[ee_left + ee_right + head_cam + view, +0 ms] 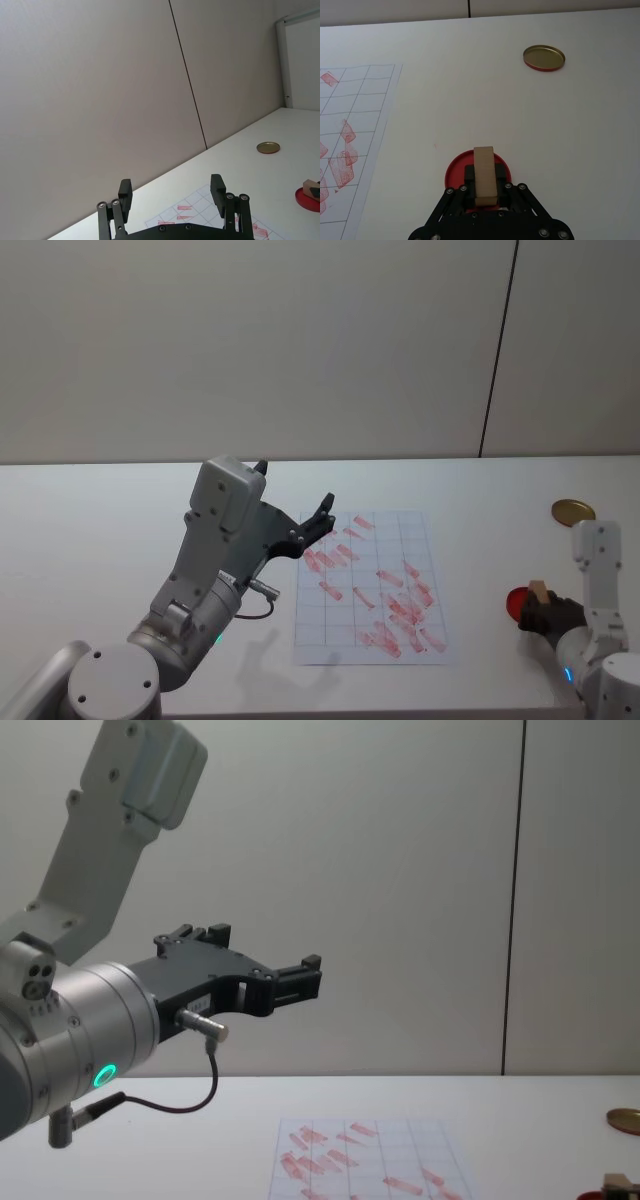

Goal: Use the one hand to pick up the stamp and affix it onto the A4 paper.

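A white worktop (pixel 100 540) runs the full width of the head view. A gridded sheet of paper (pixel 320 625) lies flat on it near the middle, its near edge close to the worktop's front edge. The sheet is scattered with red marks (pixel 400 612), thickest toward its near right corner. To the right of the paper lies a red disc (pixel 514 602). A gold disc (pixel 573 510) lies farther back, well apart from both.
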Controlling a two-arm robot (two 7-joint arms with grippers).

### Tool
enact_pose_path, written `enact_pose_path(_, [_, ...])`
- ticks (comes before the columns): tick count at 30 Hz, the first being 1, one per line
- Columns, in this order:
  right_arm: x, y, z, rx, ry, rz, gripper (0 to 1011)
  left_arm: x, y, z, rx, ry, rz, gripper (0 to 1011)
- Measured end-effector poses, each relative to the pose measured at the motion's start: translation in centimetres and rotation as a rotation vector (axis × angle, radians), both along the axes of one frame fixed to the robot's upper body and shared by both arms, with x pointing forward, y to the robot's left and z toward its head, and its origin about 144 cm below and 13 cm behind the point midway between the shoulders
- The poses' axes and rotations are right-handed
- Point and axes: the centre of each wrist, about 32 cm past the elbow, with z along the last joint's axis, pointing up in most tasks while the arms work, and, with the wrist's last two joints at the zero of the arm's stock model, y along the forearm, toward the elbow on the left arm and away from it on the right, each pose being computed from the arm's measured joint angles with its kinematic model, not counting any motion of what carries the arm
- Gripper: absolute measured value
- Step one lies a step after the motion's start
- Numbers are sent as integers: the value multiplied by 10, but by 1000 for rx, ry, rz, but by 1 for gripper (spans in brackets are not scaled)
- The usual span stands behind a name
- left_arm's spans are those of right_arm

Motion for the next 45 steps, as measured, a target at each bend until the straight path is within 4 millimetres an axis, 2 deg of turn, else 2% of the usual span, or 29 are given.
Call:
enact_pose_path(19, [1,1,2,44,-10,-4,218,0,0,0,0,0,0,993])
enact_pose_path(24, [0,3,14,50,-59,15,219,0,0,0,0,0,0,993])
enact_pose_path(36, [-7,12,59,54,-200,87,218,0,0,0,0,0,0,993])
enact_pose_path(45, [-8,22,73,45,-208,156,219,0,0,0,0,0,0,993])
